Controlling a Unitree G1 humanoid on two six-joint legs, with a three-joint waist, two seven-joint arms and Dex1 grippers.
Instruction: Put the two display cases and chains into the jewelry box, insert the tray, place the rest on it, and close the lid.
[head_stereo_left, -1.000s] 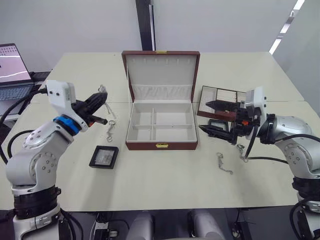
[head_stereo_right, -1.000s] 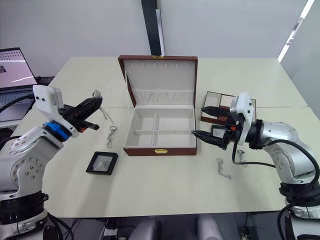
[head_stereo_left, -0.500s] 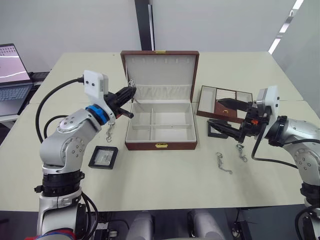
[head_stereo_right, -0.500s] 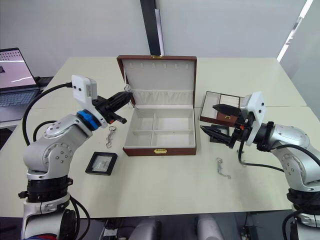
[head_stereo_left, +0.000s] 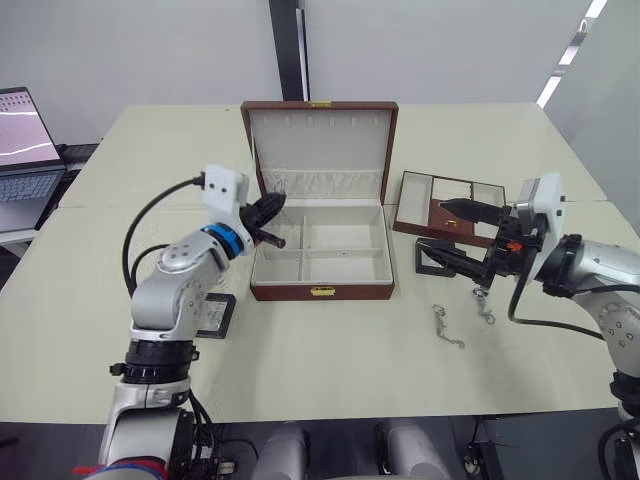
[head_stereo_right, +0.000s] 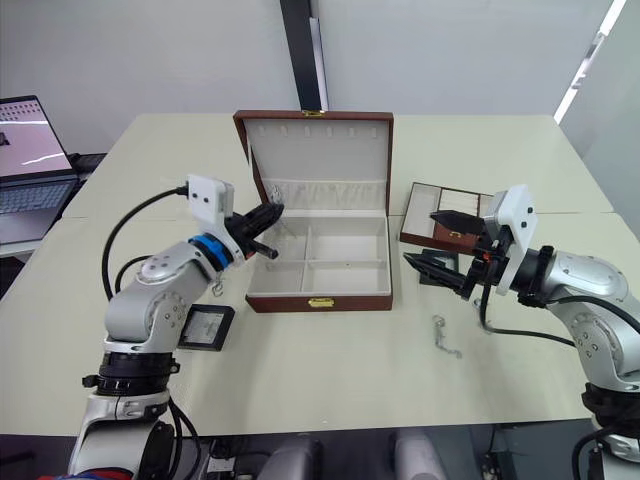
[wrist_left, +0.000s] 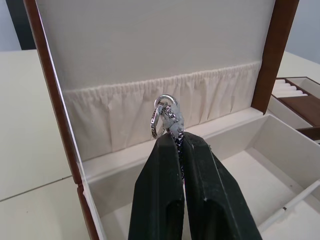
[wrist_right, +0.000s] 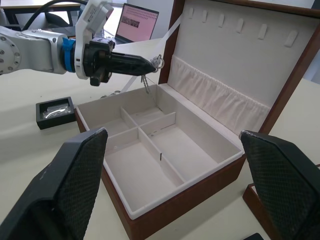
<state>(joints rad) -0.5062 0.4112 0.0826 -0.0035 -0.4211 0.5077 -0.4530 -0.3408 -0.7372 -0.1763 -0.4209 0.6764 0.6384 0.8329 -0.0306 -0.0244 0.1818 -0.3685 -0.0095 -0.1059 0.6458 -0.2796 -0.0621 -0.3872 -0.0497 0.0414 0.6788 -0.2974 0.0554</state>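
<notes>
1. We see the left gripper (head_stereo_left: 274, 206) clenched on a chain (wrist_left: 165, 113); its two black fingers (wrist_left: 159, 185) are pressed together, and the chain's ring and clasp stick out just past the tips.
2. The left gripper hovers over the jewelry box (head_stereo_left: 321, 291), at the box's left rear corner, about 10 o'clock from the box's middle. In the right wrist view the rest of the chain dangles from the tips down toward the back left compartment; we cannot tell whether it touches the lining.
3. The lid (head_stereo_left: 320, 140) stands open and upright at 12 o'clock, cream lining and gathered pocket facing us. The four compartments look bare apart from that hanging chain.
4. The right gripper (head_stereo_left: 452, 232) is spread wide and holds nothing. It sits at 3 o'clock from the box, its upper finger over the tray (head_stereo_left: 448, 200), its lower finger over a display case (head_stereo_left: 434, 255) that lies just right of the box.
5. The tray rests on the table (head_stereo_left: 330, 370) at about 2 o'clock from the box, close to its right wall and slightly angled.
6. A second display case (head_stereo_right: 205, 328) lies flat on the table at 8 o'clock from the box, partly behind the left arm.
7. Two more chains lie on the table at 4 o'clock from the box: one (head_stereo_left: 448, 327) nearer the front edge, another (head_stereo_left: 484, 304) just right of it, below the right gripper.
8. A further chain (head_stereo_right: 217, 288) shows beside the left forearm, left of the box.
</notes>
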